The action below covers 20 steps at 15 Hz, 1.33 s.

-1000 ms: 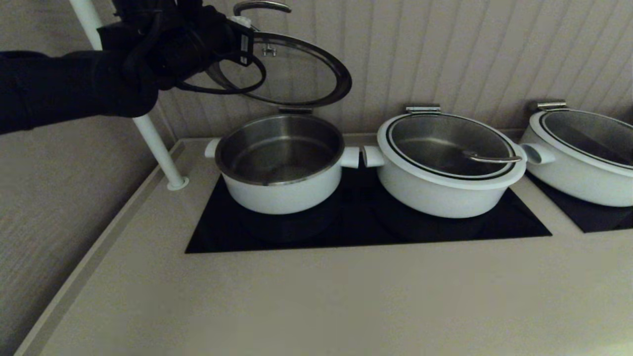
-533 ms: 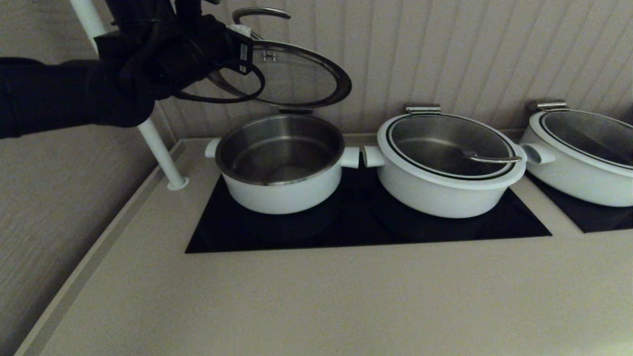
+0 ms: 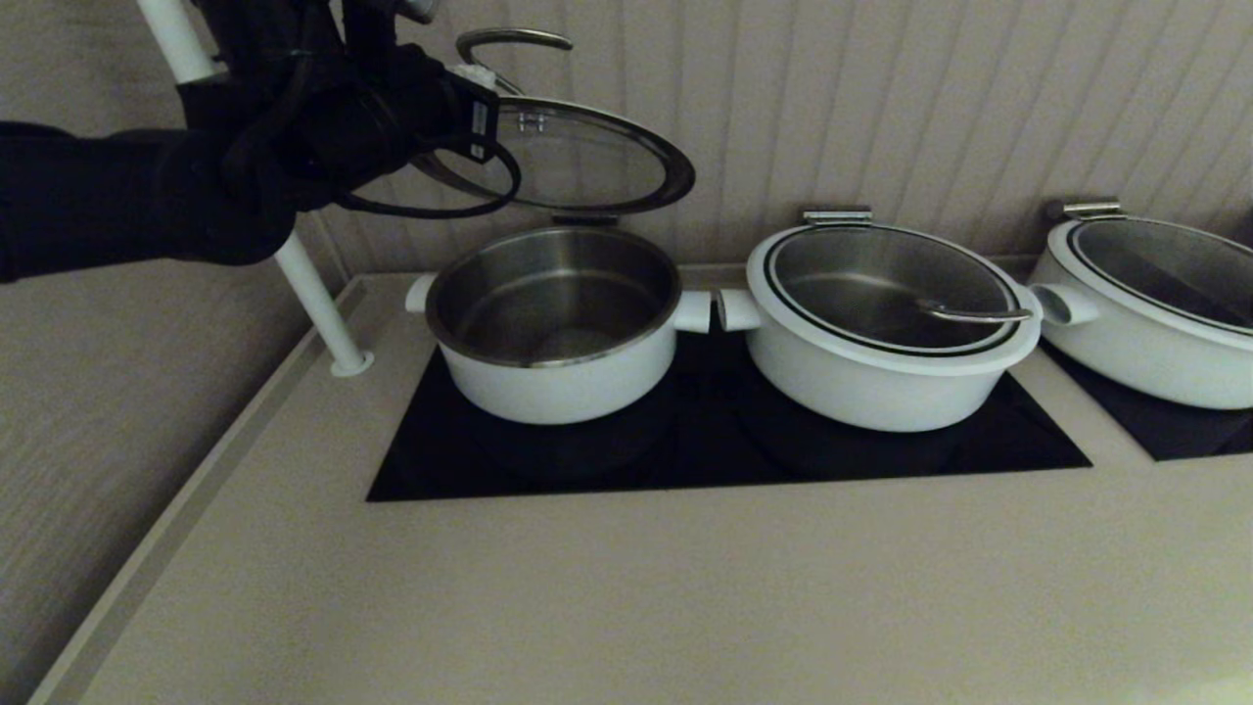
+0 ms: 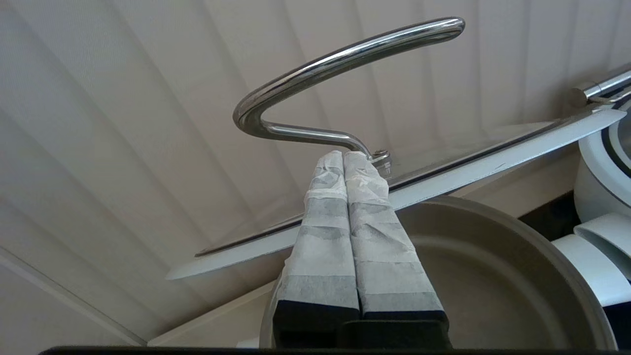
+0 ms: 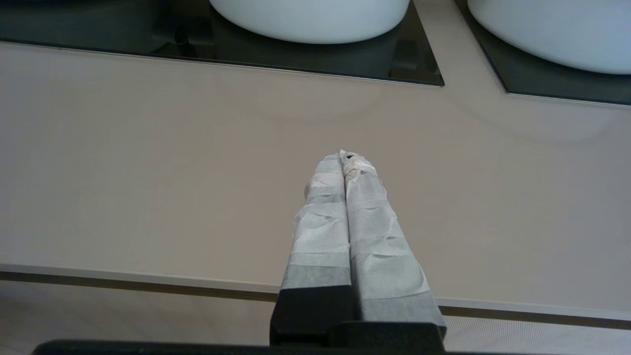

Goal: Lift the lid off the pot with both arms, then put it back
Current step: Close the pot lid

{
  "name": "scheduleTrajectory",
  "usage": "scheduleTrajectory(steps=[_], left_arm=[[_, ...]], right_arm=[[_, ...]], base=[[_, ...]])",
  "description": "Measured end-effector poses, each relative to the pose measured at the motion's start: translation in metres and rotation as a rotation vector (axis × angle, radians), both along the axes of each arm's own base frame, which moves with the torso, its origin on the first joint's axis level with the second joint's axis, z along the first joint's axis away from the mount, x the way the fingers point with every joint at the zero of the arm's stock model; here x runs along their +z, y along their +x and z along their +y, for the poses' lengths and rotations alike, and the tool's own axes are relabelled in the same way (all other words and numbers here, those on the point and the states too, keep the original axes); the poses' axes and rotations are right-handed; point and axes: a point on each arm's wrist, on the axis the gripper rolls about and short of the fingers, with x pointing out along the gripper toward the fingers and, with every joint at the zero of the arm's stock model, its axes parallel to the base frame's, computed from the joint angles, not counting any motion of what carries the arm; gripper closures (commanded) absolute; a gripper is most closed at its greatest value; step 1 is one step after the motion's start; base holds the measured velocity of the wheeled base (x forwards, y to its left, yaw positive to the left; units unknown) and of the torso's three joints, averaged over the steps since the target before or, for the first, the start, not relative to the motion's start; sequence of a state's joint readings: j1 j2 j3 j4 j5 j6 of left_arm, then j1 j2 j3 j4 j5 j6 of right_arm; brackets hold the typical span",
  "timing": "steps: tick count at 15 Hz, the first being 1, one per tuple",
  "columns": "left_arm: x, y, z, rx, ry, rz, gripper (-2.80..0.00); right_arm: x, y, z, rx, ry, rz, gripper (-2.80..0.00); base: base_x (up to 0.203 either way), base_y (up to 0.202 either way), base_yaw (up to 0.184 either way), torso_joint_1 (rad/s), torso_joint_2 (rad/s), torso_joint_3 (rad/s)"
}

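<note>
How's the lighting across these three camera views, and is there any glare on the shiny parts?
Head view: dim and dull, the left arm's black bulk nearly featureless, soft highlights inside the pot. Left wrist view: much brighter, with sharp reflections along the steel handle of the lid, which the left end effector grips at its base. Right wrist view: evenly lit, faint pot reflections on the hob glass beyond the shut right end effector.

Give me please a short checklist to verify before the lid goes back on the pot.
1. Left pincer shut on the lid at its handle: ok.
2. Lid clear above the pot: ok.
3. Lid level: not ok, it is tilted.
4. Pot inside free of objects: ok.
5. Right pincer helping on the lid: not ok, it is shut over the counter, holding nothing.
6. Grip firmness: cannot tell.
</note>
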State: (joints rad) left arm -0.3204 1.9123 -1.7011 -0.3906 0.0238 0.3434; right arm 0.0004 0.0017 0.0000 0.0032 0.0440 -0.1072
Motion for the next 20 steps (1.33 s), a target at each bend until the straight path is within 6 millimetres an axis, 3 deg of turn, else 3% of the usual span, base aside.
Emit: scheduleTrajectory(steps=[7, 20], left_arm=[[0.003, -0.005, 0.002, 0.002, 0.004, -0.003, 0.00], [-0.025, -0.018, 0.006, 0.002, 0.046, 0.088, 0.00]], right_arm=[[0.000, 0.000, 0.000, 0.000, 0.000, 0.000, 0.00], [0.000, 0.000, 0.000, 0.000, 0.000, 0.000, 0.00]], base=[[0.000, 0.000, 0.000, 0.000, 0.00, 0.000], [0.000, 0.000, 0.000, 0.000, 0.00, 0.000]])
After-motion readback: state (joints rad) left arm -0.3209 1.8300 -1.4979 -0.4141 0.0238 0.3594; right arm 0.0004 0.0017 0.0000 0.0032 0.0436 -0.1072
